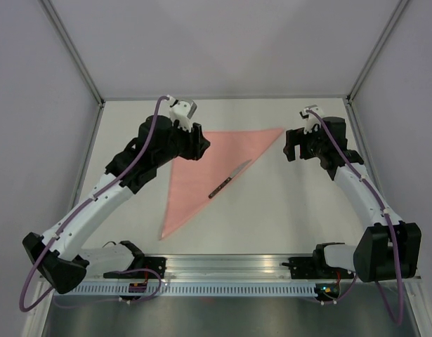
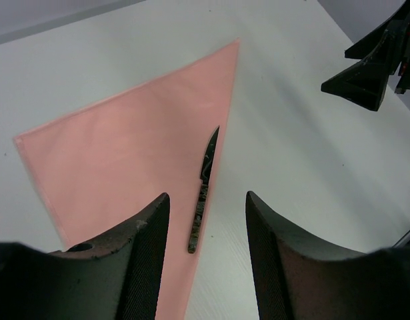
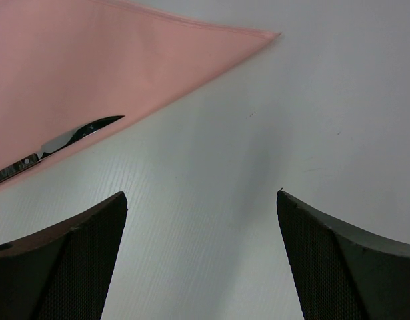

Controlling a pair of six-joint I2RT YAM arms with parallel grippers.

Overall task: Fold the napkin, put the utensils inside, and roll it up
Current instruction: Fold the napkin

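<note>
The salmon-pink napkin (image 1: pixel 201 172) lies flat on the white table as a folded triangle; it also shows in the left wrist view (image 2: pixel 131 147) and the right wrist view (image 3: pixel 78 60). A knife (image 1: pixel 228 180) lies along its long right edge, also in the left wrist view (image 2: pixel 203 193) and the right wrist view (image 3: pixel 58 143). My left gripper (image 1: pixel 198 144) hovers over the napkin's upper left part, open and empty (image 2: pixel 206 200). My right gripper (image 1: pixel 294 146) hovers just right of the napkin's right tip, open and empty (image 3: pixel 201 200).
White walls and a metal frame enclose the table (image 1: pixel 286 210). A rail (image 1: pixel 230 270) with the arm bases runs along the near edge. The right gripper shows in the left wrist view (image 2: pixel 375 63).
</note>
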